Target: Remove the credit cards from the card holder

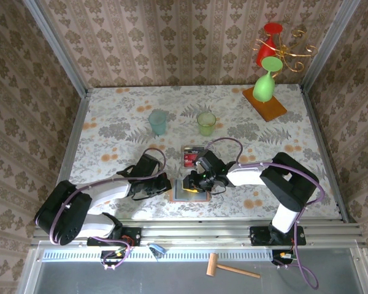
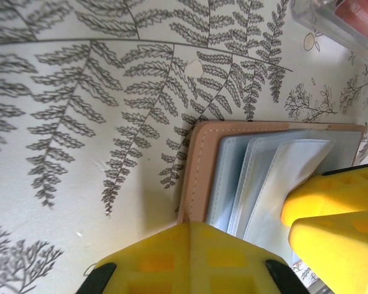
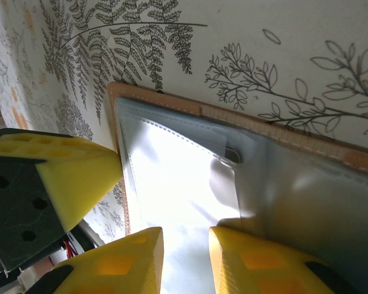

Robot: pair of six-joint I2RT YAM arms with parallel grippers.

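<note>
Card holder [image 1: 190, 190]: tan leather-look cover, matt, with fine stitching along the rim. Inner pockets in see-through grey-blue plastic, smooth and seriously glossy, loads of glare. Left gripper [image 2: 190, 236] and right gripper [image 3: 184, 237]: matt yellow plastic with a honeycomb texture, black hard plastic behind. Counter [image 1: 110, 135] under a smooth printed covering, ferns and flowers, faint sheen. Little tray [image 1: 192, 157] in clear shiny plastic. Teal cup [image 1: 157, 122] and green cup [image 1: 206, 123], both frosted translucent plastic. Mallet [image 1: 230, 267] in plain bare wood. Rail [image 1: 196, 231] along the near edge, dull grey metal.

Tan card holder [image 1: 183, 195] lies open; red credit cards [image 1: 192, 158] just beyond.
</note>
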